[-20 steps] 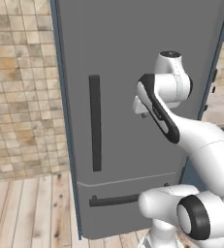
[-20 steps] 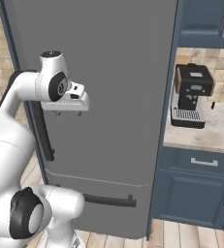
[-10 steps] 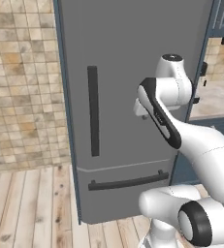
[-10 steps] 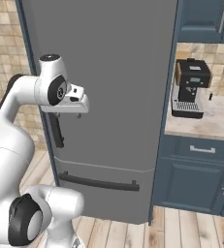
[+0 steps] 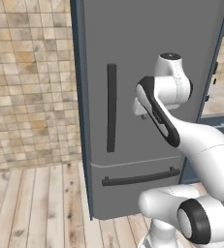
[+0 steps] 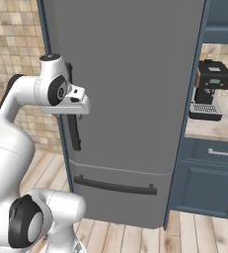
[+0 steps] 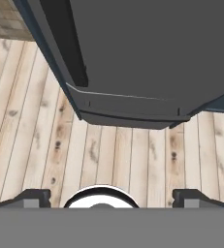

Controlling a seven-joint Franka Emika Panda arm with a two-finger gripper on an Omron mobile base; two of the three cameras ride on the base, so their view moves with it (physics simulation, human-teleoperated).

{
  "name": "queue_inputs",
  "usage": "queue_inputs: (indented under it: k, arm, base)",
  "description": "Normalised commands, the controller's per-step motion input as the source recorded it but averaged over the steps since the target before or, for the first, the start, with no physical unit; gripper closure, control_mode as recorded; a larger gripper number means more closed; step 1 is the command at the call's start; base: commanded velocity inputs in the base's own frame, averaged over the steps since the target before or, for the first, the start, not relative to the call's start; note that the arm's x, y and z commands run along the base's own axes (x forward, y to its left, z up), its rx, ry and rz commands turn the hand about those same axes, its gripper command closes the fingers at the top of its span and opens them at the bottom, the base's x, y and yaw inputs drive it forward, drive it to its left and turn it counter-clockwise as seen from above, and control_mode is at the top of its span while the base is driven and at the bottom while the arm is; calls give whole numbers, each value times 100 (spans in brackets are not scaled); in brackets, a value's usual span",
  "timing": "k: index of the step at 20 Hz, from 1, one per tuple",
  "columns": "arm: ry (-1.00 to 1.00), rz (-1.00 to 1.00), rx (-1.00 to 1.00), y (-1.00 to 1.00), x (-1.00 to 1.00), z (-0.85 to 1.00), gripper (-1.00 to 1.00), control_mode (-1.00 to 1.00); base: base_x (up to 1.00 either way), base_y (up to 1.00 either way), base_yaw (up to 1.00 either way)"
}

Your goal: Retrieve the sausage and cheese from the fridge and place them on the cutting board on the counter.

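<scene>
The fridge (image 5: 147, 48) (image 6: 135, 74) is a tall grey appliance with its door shut, so the sausage and cheese are hidden. Its long dark vertical handle (image 5: 111, 107) (image 6: 75, 133) runs down the door's left side, with a drawer handle (image 5: 140, 177) below. My gripper (image 6: 68, 112) hangs in front of the door beside the vertical handle and points downward. In the hand view the gripper (image 7: 113, 196) is open, its fingertips (image 7: 36, 196) wide apart with nothing between them, over the wooden floor and the fridge's lower edge (image 7: 128, 114). The cutting board is out of view.
Right of the fridge the beige counter (image 6: 214, 129) carries a black coffee machine (image 6: 209, 89) above dark blue cabinet fronts (image 6: 209, 178). A tan tiled wall (image 5: 31, 87) lies left of the fridge. Wooden floor (image 5: 36, 208) stretches in front.
The whole picture has shifted: the base has driven, and the fridge now sits further right and higher in both base views. The arm keeps its pose and the gripper stays open.
</scene>
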Motion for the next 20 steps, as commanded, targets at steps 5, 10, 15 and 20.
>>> queue_inputs:
  k: [5,10,15,20]
  arm:
    - [0,0,0,0,0,0,-100,100]
    - [0,0,0,0,0,0,-100,100]
    - [0,0,0,0,0,0,-100,100]
    - [0,0,0,0,0,0,-100,-100]
  base:
    - [0,0,0]
    - [0,0,0]
    - [0,0,0]
    - [0,0,0]
